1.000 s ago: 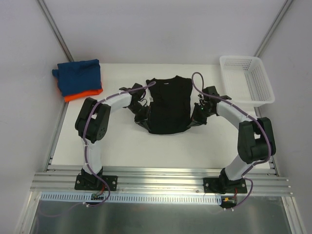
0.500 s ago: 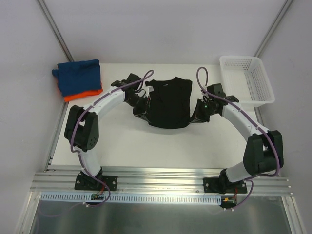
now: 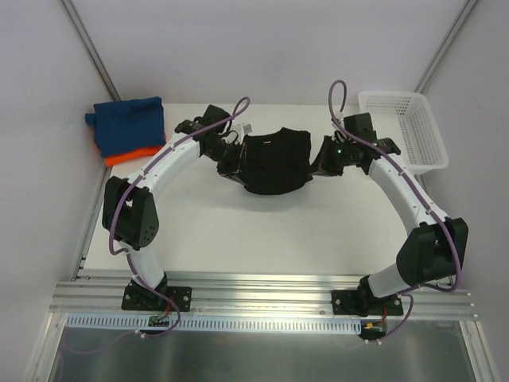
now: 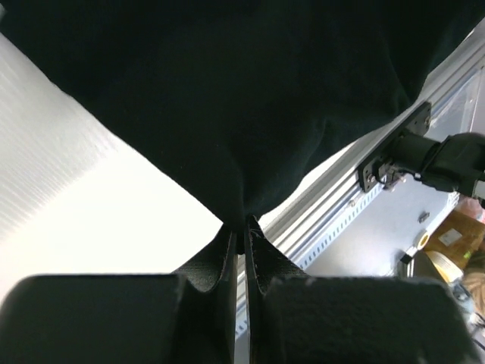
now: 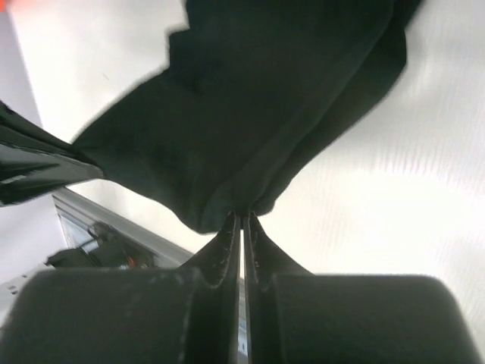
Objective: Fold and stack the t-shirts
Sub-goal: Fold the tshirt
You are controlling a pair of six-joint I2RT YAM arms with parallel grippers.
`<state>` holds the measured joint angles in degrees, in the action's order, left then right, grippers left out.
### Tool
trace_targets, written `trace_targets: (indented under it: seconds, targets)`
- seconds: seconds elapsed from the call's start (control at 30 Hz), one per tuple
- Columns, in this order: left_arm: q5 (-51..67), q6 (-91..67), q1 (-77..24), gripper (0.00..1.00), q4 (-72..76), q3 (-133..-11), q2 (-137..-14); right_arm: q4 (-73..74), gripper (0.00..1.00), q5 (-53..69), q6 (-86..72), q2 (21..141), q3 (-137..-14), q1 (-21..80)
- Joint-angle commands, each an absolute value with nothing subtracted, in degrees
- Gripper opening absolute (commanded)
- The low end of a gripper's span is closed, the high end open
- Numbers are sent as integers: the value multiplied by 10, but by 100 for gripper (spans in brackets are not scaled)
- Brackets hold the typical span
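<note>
While black t-shirt (image 3: 274,159) bunches btwn the arms, L fingers (image 4: 220,262) pinching its cloth, R fingers (image 5: 223,246) likewise, blue shirt (image 3: 131,123) atop orange shirt (image 3: 139,153).

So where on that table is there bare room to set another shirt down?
The widest bare patch is the table's near half, between left arm and right arm, in front of the black shirt. The far side is crowded: folded stack, shirt, basket.

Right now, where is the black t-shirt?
In the top view, the black t-shirt sits at the table's far middle, held between the left gripper and right gripper.
</note>
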<state>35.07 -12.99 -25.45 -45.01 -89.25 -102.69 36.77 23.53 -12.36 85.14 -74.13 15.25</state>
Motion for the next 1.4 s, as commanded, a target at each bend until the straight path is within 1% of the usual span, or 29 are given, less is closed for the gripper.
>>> trace_targets:
  seconds: [0.0,0.13,0.5,0.87,0.97,1.03,1.07,1.1,1.2,1.27,1.37]
  targets:
    - [339,-115,-246,0,-457,-957,-1033,359,0,246,-119,865,-819,149]
    - [326,-108,-230,0,-457,-1004,-1060,343,0,244,-122,902,-865,142]
    - [304,-91,-187,0,-436,-1120,-1190,296,0,229,-131,1012,-917,123]
    - [298,-104,-171,0,-399,-1212,-1301,256,0,220,-127,1142,-1066,115]
    - [292,-105,-169,0,-380,-1264,-1346,245,0,220,-130,1195,-1100,113]
    - [280,-105,-167,0,-370,-1303,-1383,241,0,221,-130,1224,-1145,110]
    - [269,-105,-166,0,-366,-1315,-1394,239,0,221,-129,1260,-1162,110]
    - [252,-102,-165,0,-357,-1334,-1404,238,0,221,-126,1277,-1202,110]
    - [223,-98,-164,0,-347,-1355,-1423,234,0,211,-122,1334,-1252,110]
    - [213,-97,-163,0,-343,-1360,-1421,227,0,212,-125,1347,-1278,111]
    - [207,-98,-164,0,-340,-1358,-1404,221,0,220,-132,1354,-1283,111]
